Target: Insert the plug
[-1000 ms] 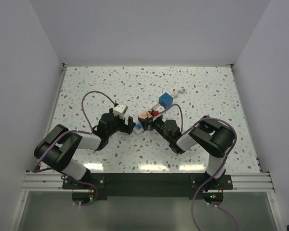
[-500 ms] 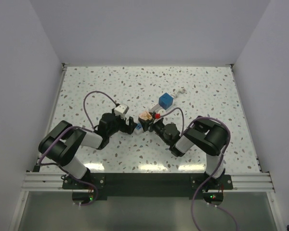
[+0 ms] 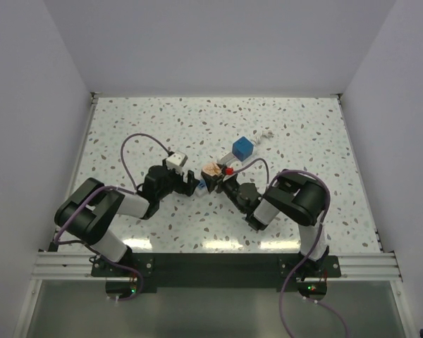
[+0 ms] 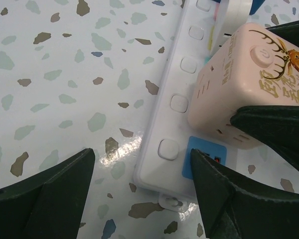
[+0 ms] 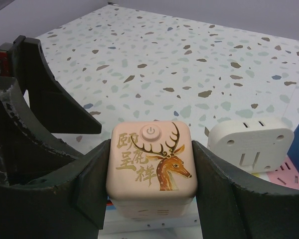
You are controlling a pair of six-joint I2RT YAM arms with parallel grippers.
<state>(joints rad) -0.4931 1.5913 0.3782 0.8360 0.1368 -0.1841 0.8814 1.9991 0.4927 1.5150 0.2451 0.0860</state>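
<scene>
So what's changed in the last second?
The right arm's elbow swung in toward the middle; the right claw barely shifted and still grips the pink deer-printed plug cube. The left claw stays open astride the white power strip; the blue cube hasn't moved.

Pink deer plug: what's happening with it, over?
Right gripper shut on deer plug. Left gripper open, straddling power strip end. Plug on strip, seating unclear. White plug alongside.

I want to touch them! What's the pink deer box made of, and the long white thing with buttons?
Pink deer box: probably smooth, matte plastic, going by its rounded moulded corners and the deer printed on top. Long white strip: probably hard plastic, slightly shiny, with crisp moulded edges and square buttons.
</scene>
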